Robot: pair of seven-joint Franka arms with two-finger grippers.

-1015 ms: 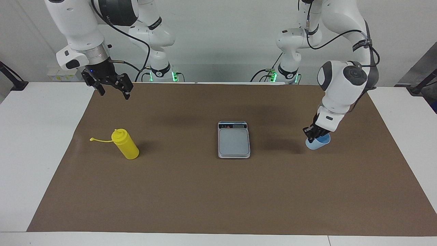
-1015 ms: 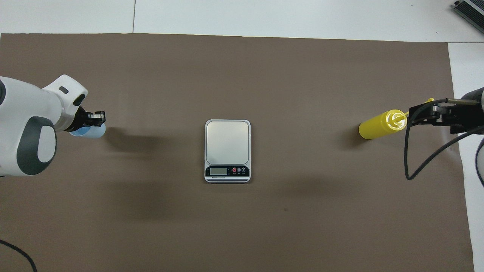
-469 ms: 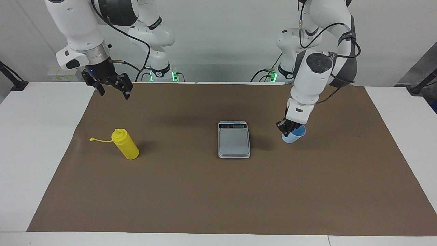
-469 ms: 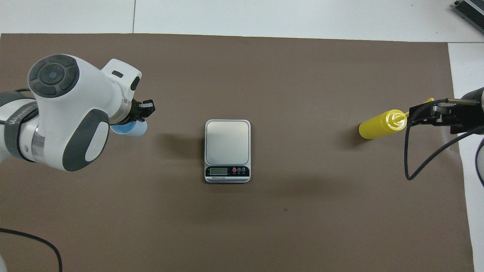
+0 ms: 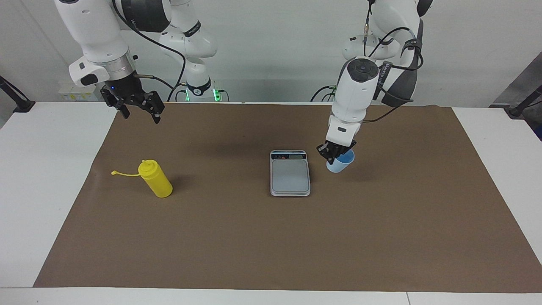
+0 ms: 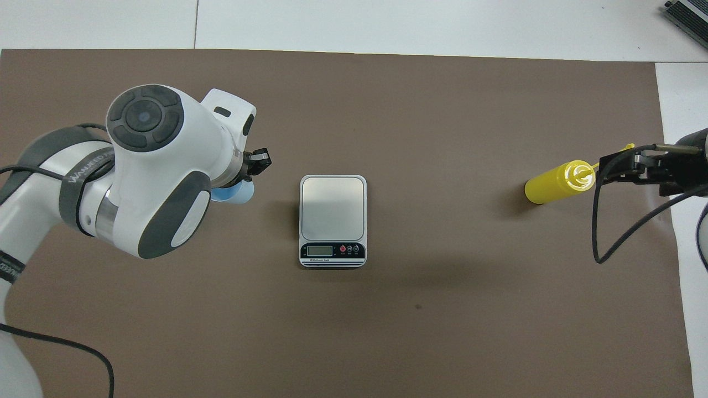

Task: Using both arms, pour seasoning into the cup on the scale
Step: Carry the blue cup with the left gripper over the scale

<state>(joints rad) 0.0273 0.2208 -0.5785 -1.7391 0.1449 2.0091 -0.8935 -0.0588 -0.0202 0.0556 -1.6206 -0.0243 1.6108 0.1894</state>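
My left gripper (image 5: 333, 154) is shut on the rim of the light-blue cup (image 5: 341, 163), which hangs slightly tilted well above the mat, just beside the scale (image 5: 290, 176) toward the left arm's end. In the overhead view the left gripper (image 6: 253, 165) and its wrist cover most of the cup (image 6: 237, 193), next to the scale (image 6: 333, 213). The yellow seasoning bottle (image 5: 156, 181) stands on the mat toward the right arm's end, its cap strap hanging loose. My right gripper (image 5: 142, 115) waits open in the air, empty. From overhead the right gripper (image 6: 625, 168) shows beside the bottle (image 6: 557, 182).
A brown mat (image 5: 271, 237) covers most of the white table (image 5: 46, 169). The scale's display strip (image 6: 333, 251) faces the robots. A black cable (image 6: 608, 243) loops from the right arm over the mat's edge.
My left arm has carried the cup from the left arm's end of the mat to just beside the scale. The right arm and the bottle have stayed put.
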